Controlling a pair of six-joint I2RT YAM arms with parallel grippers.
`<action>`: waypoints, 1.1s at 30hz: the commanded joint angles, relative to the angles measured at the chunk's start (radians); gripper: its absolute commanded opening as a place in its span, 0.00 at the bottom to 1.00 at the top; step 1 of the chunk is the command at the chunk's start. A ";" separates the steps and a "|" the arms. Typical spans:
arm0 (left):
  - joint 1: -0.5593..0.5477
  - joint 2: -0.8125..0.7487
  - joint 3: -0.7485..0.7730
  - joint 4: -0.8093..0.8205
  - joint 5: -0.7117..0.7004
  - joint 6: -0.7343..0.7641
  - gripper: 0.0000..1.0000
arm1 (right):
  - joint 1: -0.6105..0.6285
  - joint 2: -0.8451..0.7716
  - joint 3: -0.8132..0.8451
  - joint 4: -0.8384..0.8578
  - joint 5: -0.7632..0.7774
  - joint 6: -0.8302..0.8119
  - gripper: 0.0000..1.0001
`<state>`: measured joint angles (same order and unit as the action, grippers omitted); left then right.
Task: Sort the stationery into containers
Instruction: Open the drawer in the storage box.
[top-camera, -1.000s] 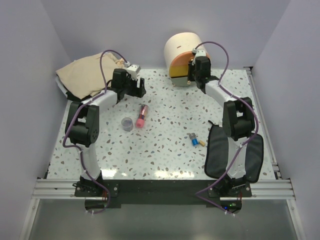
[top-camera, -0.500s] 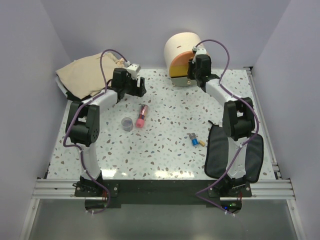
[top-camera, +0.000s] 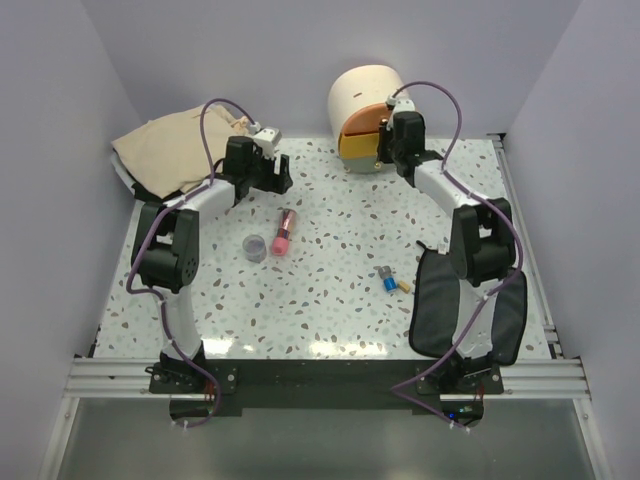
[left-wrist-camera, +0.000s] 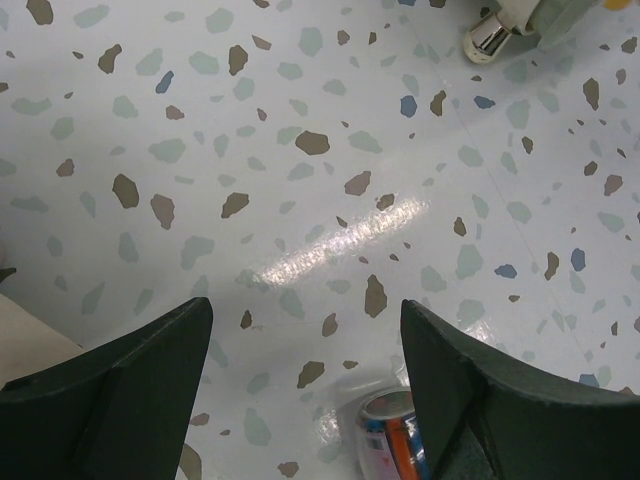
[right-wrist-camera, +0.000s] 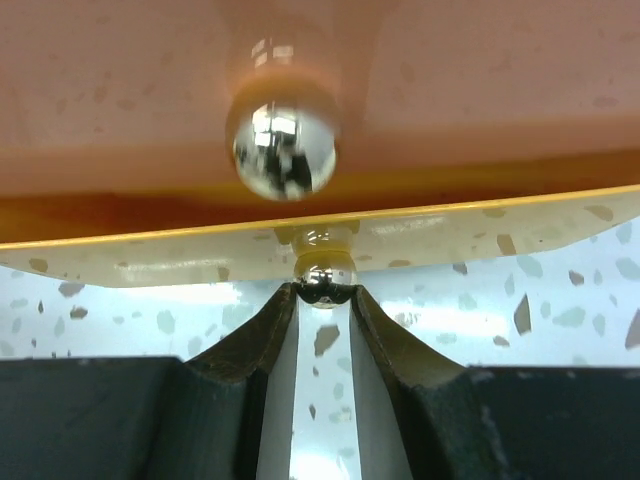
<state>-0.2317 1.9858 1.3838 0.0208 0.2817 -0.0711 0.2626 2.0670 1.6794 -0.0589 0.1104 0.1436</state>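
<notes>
The cream cylindrical box (top-camera: 365, 92) lies at the back with its yellow drawer (top-camera: 358, 138) facing the table. My right gripper (top-camera: 388, 148) is at the drawer front, shut on a small shiny knob (right-wrist-camera: 323, 274). A larger knob (right-wrist-camera: 282, 150) sits above on the orange panel (right-wrist-camera: 450, 80). My left gripper (top-camera: 279, 176) hovers open over bare table, with the end of a small orange-and-blue item (left-wrist-camera: 395, 440) by its right finger. The pink tube (top-camera: 284, 231) and the grey pot (top-camera: 256, 246) lie near the middle. Small blue and yellow pieces (top-camera: 391, 281) lie beside the black pouch (top-camera: 440, 305).
A beige cloth bag (top-camera: 175, 148) over something dark fills the back left corner. Purple walls close in the table on three sides. A metal-tipped piece (left-wrist-camera: 487, 38) shows at the top right edge of the left wrist view.
My right gripper has moved slightly away from the box with the knob in it, and the yellow drawer front has come out with it. The left arm has not moved.
</notes>
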 joint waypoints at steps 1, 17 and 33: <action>-0.004 0.021 0.050 0.041 0.017 -0.025 0.81 | -0.002 -0.163 -0.058 -0.019 -0.009 -0.012 0.00; -0.008 0.036 0.061 0.048 0.028 -0.041 0.80 | 0.006 -0.269 -0.212 -0.024 -0.034 -0.035 0.41; -0.011 0.019 0.040 0.042 0.001 -0.025 0.81 | 0.006 -0.088 -0.024 -0.010 -0.035 -0.044 0.39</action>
<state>-0.2371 2.0235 1.4048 0.0208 0.2909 -0.0948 0.2634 1.9663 1.5852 -0.1089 0.0837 0.1040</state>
